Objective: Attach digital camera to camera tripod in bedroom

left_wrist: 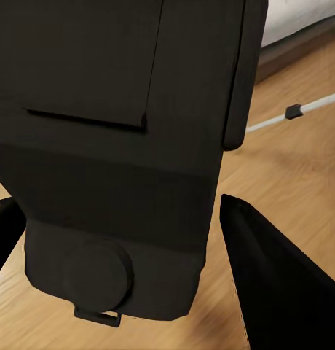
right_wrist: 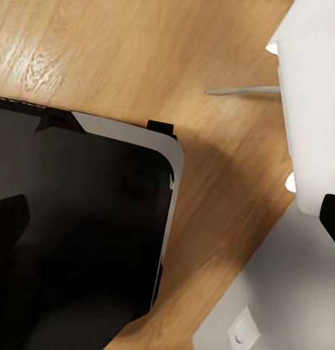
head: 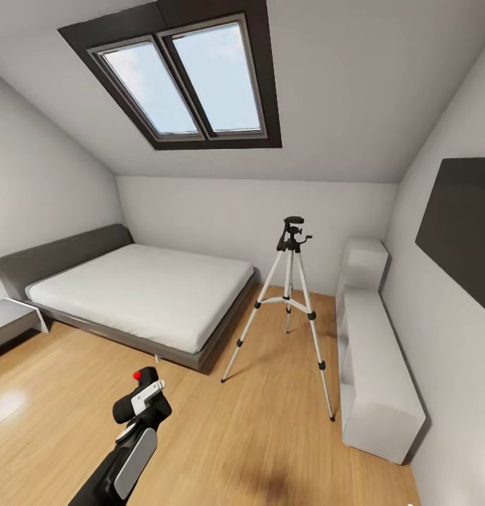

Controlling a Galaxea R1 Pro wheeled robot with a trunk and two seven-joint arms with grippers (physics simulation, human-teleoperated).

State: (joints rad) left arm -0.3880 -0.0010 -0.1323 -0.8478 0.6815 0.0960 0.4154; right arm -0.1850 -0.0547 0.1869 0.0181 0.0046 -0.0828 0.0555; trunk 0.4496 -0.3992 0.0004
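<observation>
Nearest the head cam, the left arm reaches up from the lower-left of the wood floor (head: 221, 436). Its left gripper (head: 140, 407) is closed around the digital camera (head: 138, 403), a small black box w/ a red dot on top. In the left wrist view the camera body (left_wrist: 116, 146) sits between 2 dark fingers (left_wrist: 277, 284), pressed against it on both sides, w/ floor behind.

Camera tripod (head: 290, 295) stands upright on the floor toward the far wall, between the bed (head: 140, 292) and a low white cabinet (head: 376, 372). It has 3 silver-white legs, black joints, a black pan head w/ handle at top. The tripod is well apart from the held camera. 1 of its legs (left_wrist: 298, 111) shows in the left wrist view.

Bed: grey frame, white mattress, against the left wall. A dark-framed skylight (head: 183, 77) w/ 2 panes is set in the sloped ceiling. A black TV panel (head: 464, 225) hangs on the right wall.

Right wrist view: a black, grey-edged part of the robot (right_wrist: 80, 226) over wood floor. Dark finger tips of the right gripper (right_wrist: 171, 222) show at both edges, set wide apart and holding nothing.
</observation>
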